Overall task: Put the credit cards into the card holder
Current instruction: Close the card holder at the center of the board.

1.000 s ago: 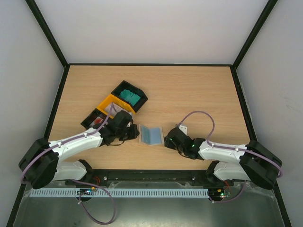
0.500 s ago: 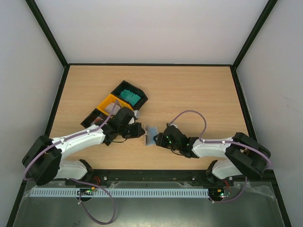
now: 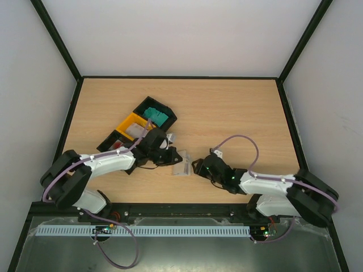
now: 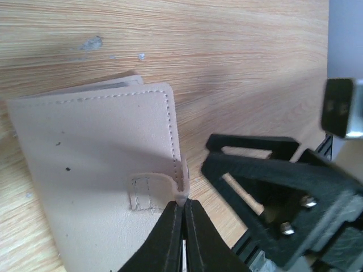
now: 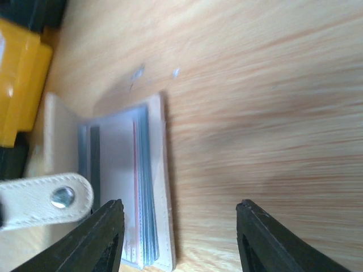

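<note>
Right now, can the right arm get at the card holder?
Probably yes: the right gripper is open and faces the card holder with nothing between; the left gripper pinches its edge.

Top external: fixed high above and behind the arm bases, facing down and forward; from far off it takes in the whole worktop [image 3: 238, 113], with the card holder [image 3: 182, 164] small in it.
Left wrist: very near the card holder, looking down along the left fingers [image 4: 167, 238] onto its beige outer face; the right fingers [image 4: 266, 175] stand just beyond the holder.
Right wrist: low and near, on the holder's other side, looking between the right fingers at its card-lined inside, with a yellow bin [image 5: 17, 85] beyond it.
Shared: all three show the card holder and the wood around it.
</note>
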Robot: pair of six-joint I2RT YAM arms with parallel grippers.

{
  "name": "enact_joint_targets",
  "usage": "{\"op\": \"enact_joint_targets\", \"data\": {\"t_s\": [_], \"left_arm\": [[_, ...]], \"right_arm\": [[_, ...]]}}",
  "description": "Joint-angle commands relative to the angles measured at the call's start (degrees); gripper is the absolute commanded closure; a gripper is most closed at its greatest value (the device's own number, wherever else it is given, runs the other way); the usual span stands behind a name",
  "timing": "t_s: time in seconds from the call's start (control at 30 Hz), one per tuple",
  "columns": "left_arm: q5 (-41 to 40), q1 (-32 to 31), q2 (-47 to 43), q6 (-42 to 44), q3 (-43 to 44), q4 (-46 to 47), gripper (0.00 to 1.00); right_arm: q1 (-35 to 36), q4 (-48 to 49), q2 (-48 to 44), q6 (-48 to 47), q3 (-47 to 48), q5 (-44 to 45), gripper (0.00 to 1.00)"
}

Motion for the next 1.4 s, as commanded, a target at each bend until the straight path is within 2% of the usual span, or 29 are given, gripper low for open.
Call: {"op": "enact_joint_targets", "data": {"t_s": [0.0, 0.13, 0.23, 0.37, 0.53, 0.8, 1.1, 1.37], "left_arm": [[3.98, -0.83, 2.97, -0.91, 0.46, 5.16, 0.93], [4.55, -3.11, 5.77, -0.96, 1.76, 7.16, 0.81], [5.06, -4.2, 9.37, -1.25, 2.43, 8.33, 0.82], [3.47, -5.09, 12.54, -2.56, 3.2, 8.64, 0.91], [3.16, -5.24, 12.35, -2.76, 1.84, 9.55, 0.89], [1.79, -5.17, 3.37, -0.9, 2.23, 5.33, 0.68], [-16.26, -3.44, -4.9, -3.02, -2.36, -5.7, 0.59], [-15.58, -2.4, 0.26, -1.5, -3.98, -4.61, 0.6]], "right_arm": [[-0.02, -13.51, -9.27, 2.2, -0.9, 14.73, 0.45], [-0.08, -18.9, -16.66, 2.51, -1.21, 20.78, 0.43], [-0.08, -20.32, -18.6, 2.24, -1.02, 21.47, 0.42], [-0.04, -19.99, -18.16, 1.84, -0.94, 19.27, 0.42], [-0.02, -16.58, -16.77, -0.71, -0.8, 14.65, 0.42], [-0.06, -13.83, -10.53, -12.26, 3.23, 8.03, 0.42], [-0.02, -10.91, 0.35, -24.0, 9.02, -0.17, 0.43], [0.45, -12.4, 2.2, -31.27, 10.13, -4.48, 0.44]]}}
